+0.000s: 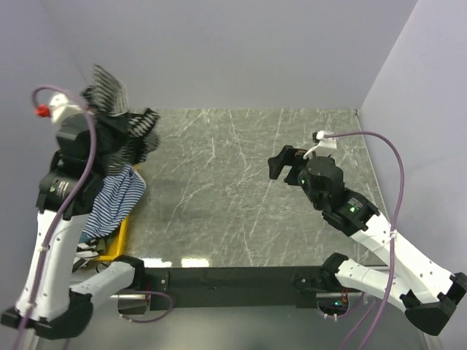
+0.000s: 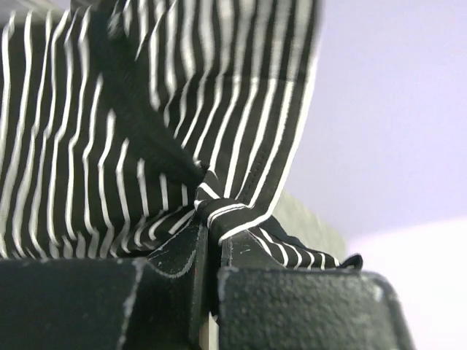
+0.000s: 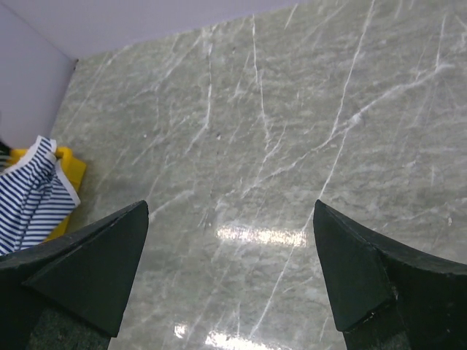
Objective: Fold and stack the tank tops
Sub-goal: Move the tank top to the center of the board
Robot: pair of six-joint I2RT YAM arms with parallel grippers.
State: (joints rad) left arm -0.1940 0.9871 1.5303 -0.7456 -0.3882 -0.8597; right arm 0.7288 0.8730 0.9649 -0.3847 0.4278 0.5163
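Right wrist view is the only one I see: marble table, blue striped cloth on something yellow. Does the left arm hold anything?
Observer: Yes, the left end effector is shut on a fold of a black-and-white striped tank top.
Operator: Does it lie on the table?
Observer: No, it is held up, hanging at the table's far left corner.
Operator: And the blue cloth?
Observer: A blue-and-white striped tank top, draped over a yellow container beneath the left arm.

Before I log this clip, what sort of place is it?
Probably a lab robot cell, not a home: plain lilac walls enclose a marble-look table, and a blue-striped tank top drapes over a yellow bin.
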